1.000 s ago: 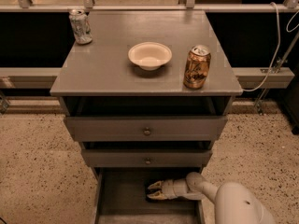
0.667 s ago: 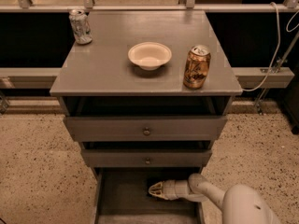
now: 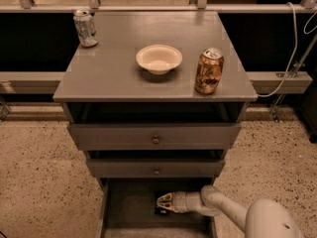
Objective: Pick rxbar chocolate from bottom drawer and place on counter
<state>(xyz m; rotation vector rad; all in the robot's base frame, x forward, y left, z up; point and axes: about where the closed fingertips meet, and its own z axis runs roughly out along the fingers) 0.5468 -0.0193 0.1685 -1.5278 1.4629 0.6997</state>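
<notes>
Pincer (image 3: 162, 202) in bottom drawer (image 3: 130, 208) has seemingly closed.

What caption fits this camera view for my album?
Gripper in the bottom drawer, at the black rxbar chocolate.

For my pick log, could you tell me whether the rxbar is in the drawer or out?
In: the rxbar chocolate shows dark inside the bottom drawer, just beneath the claw reaching in.
</notes>
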